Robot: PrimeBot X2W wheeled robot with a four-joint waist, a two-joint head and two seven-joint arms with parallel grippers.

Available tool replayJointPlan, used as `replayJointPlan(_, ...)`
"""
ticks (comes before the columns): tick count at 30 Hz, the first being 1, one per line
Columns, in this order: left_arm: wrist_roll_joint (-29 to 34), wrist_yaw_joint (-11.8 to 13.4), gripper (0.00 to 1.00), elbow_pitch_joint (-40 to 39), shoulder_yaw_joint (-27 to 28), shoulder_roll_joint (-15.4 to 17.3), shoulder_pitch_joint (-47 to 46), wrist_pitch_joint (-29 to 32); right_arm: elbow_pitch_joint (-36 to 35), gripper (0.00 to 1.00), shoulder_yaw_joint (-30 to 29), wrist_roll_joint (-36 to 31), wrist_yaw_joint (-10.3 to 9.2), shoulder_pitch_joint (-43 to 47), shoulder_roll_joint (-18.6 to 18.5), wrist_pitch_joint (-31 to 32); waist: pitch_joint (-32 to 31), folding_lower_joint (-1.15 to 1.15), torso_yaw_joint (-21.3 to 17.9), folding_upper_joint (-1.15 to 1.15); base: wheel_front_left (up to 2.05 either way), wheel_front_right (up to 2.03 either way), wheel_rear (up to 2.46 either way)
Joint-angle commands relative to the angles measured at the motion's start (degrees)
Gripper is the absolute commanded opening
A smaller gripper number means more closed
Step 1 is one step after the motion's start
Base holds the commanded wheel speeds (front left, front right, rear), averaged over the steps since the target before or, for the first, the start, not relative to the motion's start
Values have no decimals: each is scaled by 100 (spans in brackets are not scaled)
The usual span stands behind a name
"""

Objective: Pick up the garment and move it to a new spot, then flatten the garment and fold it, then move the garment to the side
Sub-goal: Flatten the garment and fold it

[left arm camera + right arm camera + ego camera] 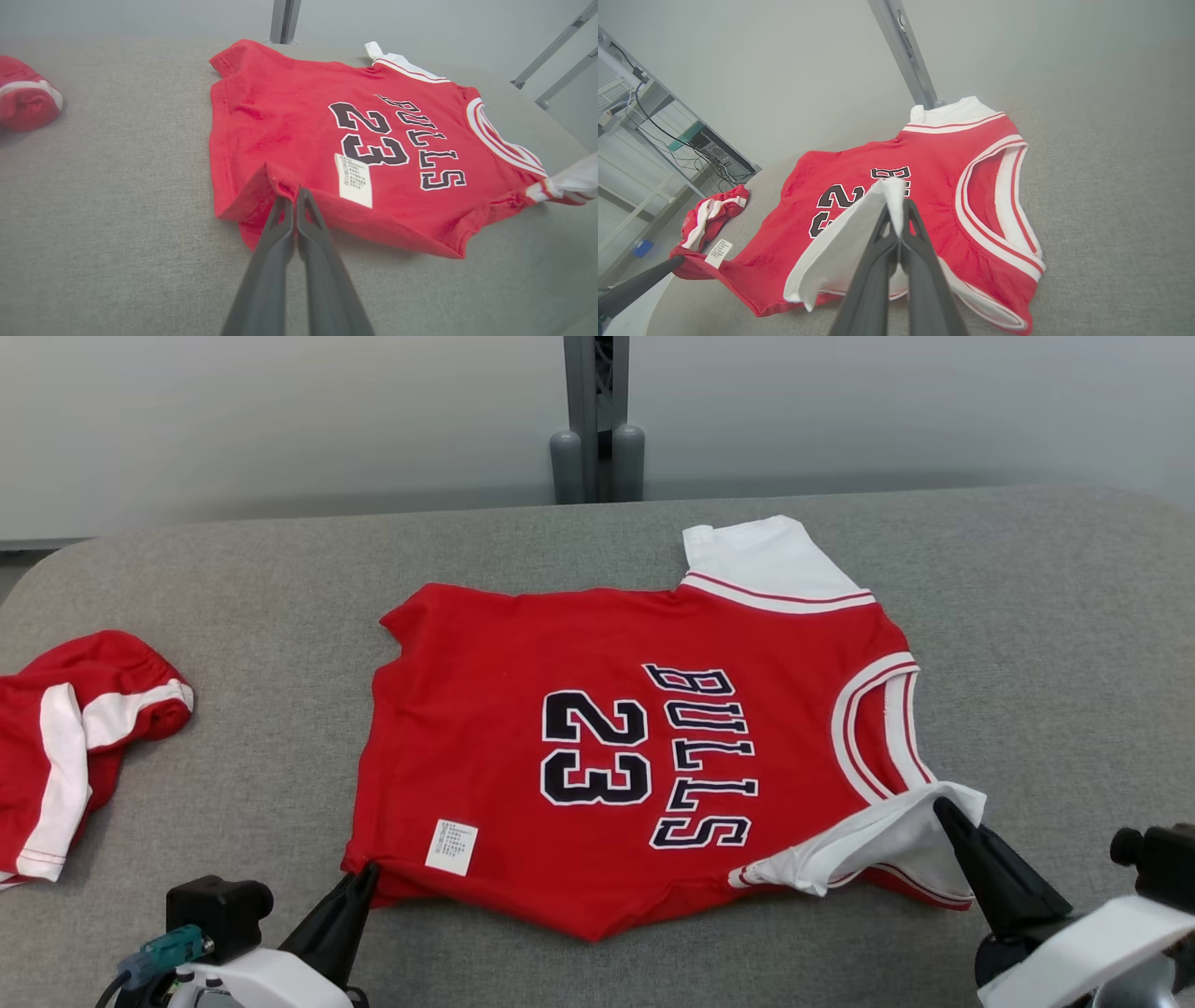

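The garment (523, 691) is a red jersey with white sleeves and dark "BULLS 23" lettering, spread sideways on the grey padded table (280, 579). My left gripper (366, 874) is shut on its near hem corner beside a white label (452, 847); the left wrist view shows that corner (275, 179) pinched and lifted between the fingertips. My right gripper (945, 807) is shut on the near white sleeve (878, 845), raised off the cloth. From the right wrist, the sleeve (850, 238) drapes over the gripper (896, 212), and the jersey (934, 158) lies beyond it.
A second red-and-white garment (65, 728) lies bunched at the table's left edge. A grey post (597, 420) stands behind the table's far edge against a pale wall. Open grey surface lies right of the jersey (1055, 644) and in front of it.
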Motion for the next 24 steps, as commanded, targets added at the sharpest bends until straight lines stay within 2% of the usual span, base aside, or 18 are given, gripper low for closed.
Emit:
replayJointPlan(1,-8,-42,0,58,2,-20,-177,1,181,0,43,38,0,-289,-129,-59,139,0,94,0,0,0,0)
replayJointPlan(12,-53,-207,0,586,62,-210,-902,-215,1882,0,696,155,0,-2018,-949,-570,768,0,285,0,0,0,0)
replayJointPlan(16,-116,-369,0,1071,-23,-280,-1219,-207,2616,0,1205,284,0,-2637,-1124,-913,987,0,225,0,0,0,0)
replayJointPlan(22,-140,-446,0,1458,-35,-338,-1391,-277,3146,0,1755,436,0,-3129,-1229,-1281,1136,0,178,0,0,0,0)
replayJointPlan(23,-128,-448,0,1510,-30,-344,-1408,-316,3243,7,1834,477,0,-3202,-1256,-1352,1153,0,182,0,0,0,0)
replayJointPlan(24,-107,-455,11,1570,-37,-352,-1416,-342,3337,34,1925,506,0,-3268,-1283,-1426,1160,0,189,0,0,0,0)
